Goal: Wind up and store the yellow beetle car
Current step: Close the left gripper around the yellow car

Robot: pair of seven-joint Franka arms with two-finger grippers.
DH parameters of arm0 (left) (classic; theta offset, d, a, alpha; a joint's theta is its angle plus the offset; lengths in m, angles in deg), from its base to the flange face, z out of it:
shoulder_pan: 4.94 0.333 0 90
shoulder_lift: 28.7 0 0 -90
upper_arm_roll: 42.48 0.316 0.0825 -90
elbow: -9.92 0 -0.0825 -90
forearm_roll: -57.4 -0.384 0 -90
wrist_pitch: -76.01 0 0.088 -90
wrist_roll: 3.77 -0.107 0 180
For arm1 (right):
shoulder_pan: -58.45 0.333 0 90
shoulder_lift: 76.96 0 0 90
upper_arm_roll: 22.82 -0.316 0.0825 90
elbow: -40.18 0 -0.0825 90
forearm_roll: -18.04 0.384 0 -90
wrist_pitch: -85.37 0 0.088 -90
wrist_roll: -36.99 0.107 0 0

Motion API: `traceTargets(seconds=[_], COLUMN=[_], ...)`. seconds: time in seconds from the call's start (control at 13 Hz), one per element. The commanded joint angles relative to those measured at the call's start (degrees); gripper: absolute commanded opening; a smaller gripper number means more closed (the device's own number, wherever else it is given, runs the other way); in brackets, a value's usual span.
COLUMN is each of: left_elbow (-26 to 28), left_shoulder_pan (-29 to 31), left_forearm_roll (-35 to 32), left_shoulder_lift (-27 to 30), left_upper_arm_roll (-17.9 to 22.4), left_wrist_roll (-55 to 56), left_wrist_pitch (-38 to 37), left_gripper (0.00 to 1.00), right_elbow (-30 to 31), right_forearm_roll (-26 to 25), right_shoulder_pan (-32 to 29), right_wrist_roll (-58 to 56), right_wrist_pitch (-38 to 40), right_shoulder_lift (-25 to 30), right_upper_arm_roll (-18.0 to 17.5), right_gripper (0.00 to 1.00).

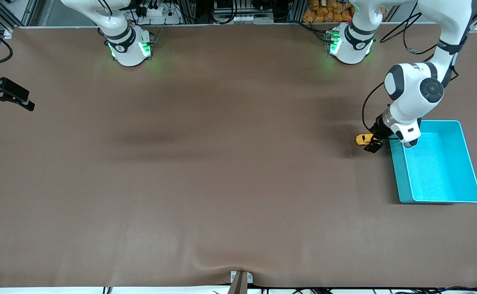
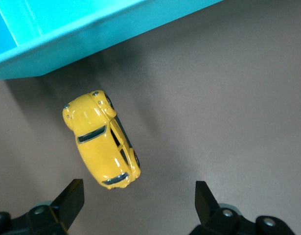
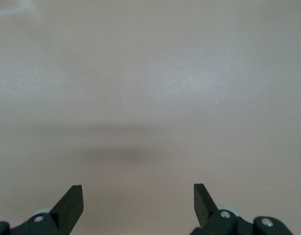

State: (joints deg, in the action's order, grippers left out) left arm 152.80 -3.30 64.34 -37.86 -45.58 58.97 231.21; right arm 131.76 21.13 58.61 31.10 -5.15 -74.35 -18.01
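The yellow beetle car (image 1: 362, 139) rests on the brown table just beside the turquoise bin (image 1: 400, 179), toward the right arm's end of it. In the left wrist view the car (image 2: 101, 147) lies below the bin's outer wall (image 2: 67, 29). My left gripper (image 1: 373, 145) is low beside the car and the bin's corner. It is open and empty (image 2: 138, 200), and the car lies just ahead of the fingertips, not between them. My right gripper (image 1: 14, 96) waits at the right arm's end of the table, open and empty (image 3: 138, 200).
The bin is empty inside. The brown mat (image 1: 222, 163) covers the whole table, with a fold and a small clamp (image 1: 240, 279) at the edge nearest the front camera. Both arm bases stand along the table's edge farthest from that camera.
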Motion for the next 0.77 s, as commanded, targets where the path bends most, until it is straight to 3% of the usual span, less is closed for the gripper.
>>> traceTargets(seconds=[0.0, 0.62, 0.69], left_elbow=[0.5, 0.2, 0.1], left_shoulder_pan=[1.3, 4.1, 4.1], left_forearm_roll=[1.3, 1.3, 1.5], left_shoulder_lift=[-2.4, -5.9, -6.0], left_upper_arm_roll=[-0.2, -0.2, -0.2], left_wrist_roll=[0.8, 1.1, 1.2], left_wrist_pitch=[2.5, 2.9, 3.2], left_gripper=[1.00, 1.00, 0.92], right_elbow=[-1.8, -2.0, -2.0], right_forearm_roll=[-1.1, -0.9, -0.9], right_shoulder_pan=[0.0, 0.0, 0.0], right_wrist_roll=[1.2, 1.0, 1.0], right_wrist_pitch=[1.1, 1.1, 1.1], right_shoulder_lift=[-1.4, -1.9, -1.9], right_upper_arm_roll=[0.1, 0.1, 0.1], right_gripper=[1.00, 1.00, 1.00])
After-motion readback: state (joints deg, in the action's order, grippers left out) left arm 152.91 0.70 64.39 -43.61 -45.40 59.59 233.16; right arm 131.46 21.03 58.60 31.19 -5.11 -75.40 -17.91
